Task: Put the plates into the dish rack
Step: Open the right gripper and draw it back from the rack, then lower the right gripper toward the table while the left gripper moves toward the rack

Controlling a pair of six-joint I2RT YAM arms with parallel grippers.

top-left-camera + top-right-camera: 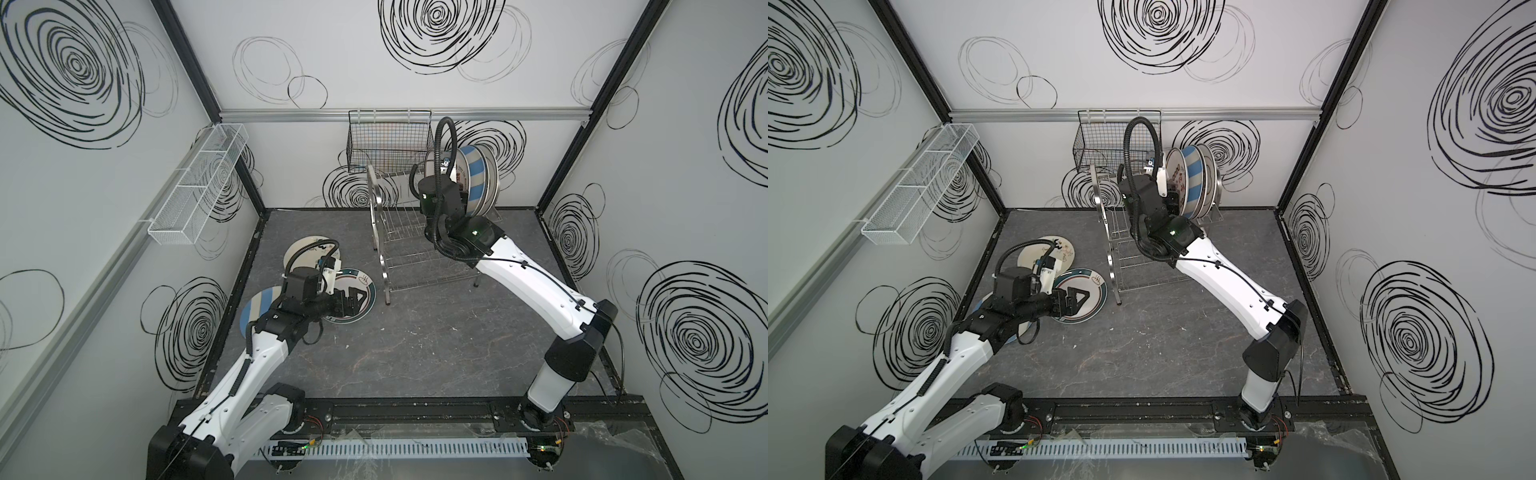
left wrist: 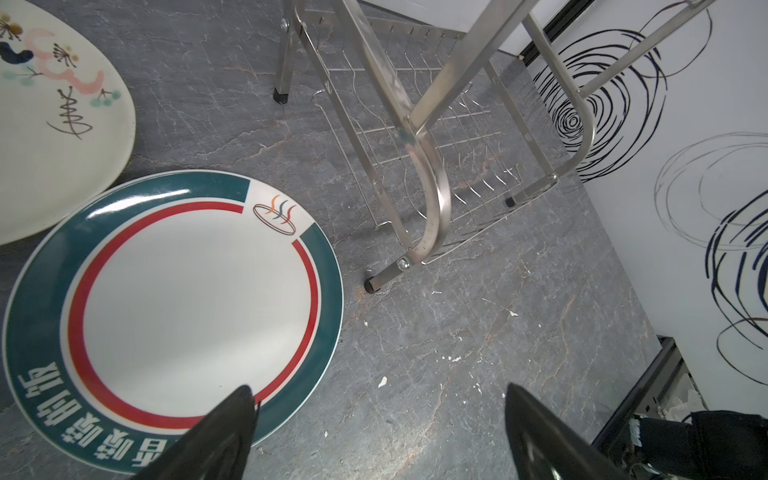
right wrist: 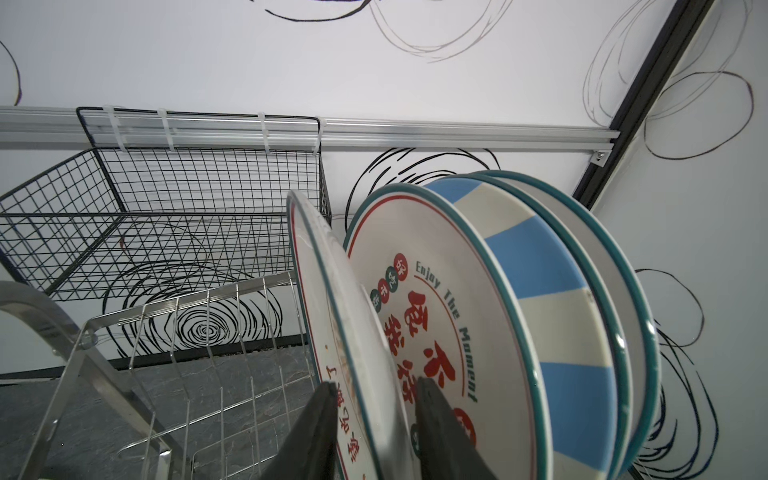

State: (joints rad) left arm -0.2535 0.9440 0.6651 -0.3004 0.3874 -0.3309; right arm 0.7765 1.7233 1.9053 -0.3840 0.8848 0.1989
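Right gripper (image 3: 374, 382) straddles the rim of the nearest plate (image 3: 326, 295) standing in the dish rack (image 3: 117, 390), jaws parted, free slots alongside; left gripper (image 2: 378, 387), jaws wide, hangs over the edge of the flat teal-rimmed plate (image 2: 187, 299).

The left arm (image 1: 266, 353) stretches from the near-left corner of the bench (image 1: 415, 353) toward its left-middle. The forearm is low and the wrist is turned so that the left claw (image 2: 379, 388) points across toward the right side. Its fingers stand wide apart with nothing between them, low over the bench. The right arm (image 1: 528, 282) rises from the right of the near edge and leans toward the far edge, wrist bent upward. The right claw (image 3: 374, 382) is held high, its fingers a little apart astride the rim of a plate (image 3: 316, 291). Whether they press on it cannot be told.
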